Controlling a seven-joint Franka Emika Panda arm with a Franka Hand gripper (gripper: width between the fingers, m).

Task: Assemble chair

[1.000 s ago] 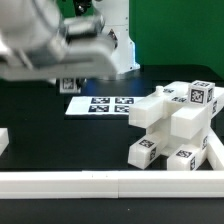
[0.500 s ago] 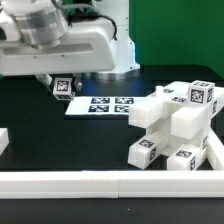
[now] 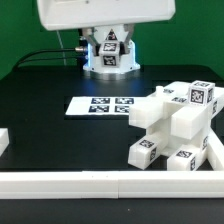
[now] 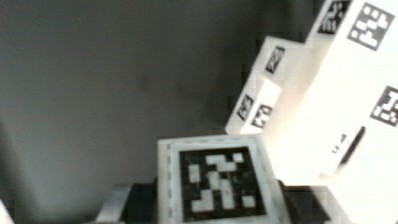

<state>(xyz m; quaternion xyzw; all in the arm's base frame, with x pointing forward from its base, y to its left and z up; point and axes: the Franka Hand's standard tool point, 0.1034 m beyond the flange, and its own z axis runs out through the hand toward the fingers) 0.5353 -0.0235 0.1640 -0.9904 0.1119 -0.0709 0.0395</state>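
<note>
The chair's white tagged pieces (image 3: 175, 125) sit stacked at the exterior view's right, against the rail corner. They also show in the wrist view (image 4: 329, 90) as slabs with several tags. My gripper (image 3: 109, 48) hangs high at the back middle, shut on a small white tagged chair piece (image 3: 110, 43). In the wrist view this piece (image 4: 217, 172) fills the space between the dark fingers (image 4: 143, 203), tag facing the camera, and my gripper (image 4: 222, 205) holds it well above the black table.
The marker board (image 3: 103, 104) lies flat on the black table, left of the stack. A long white border rail (image 3: 100, 183) runs along the front edge. Another white piece (image 3: 3, 141) shows at the left edge. The robot base (image 3: 110, 66) stands behind.
The arm has swung up and to the exterior view's right, carrying the small tagged piece from low near the marker board's left end to high at the back middle.
</note>
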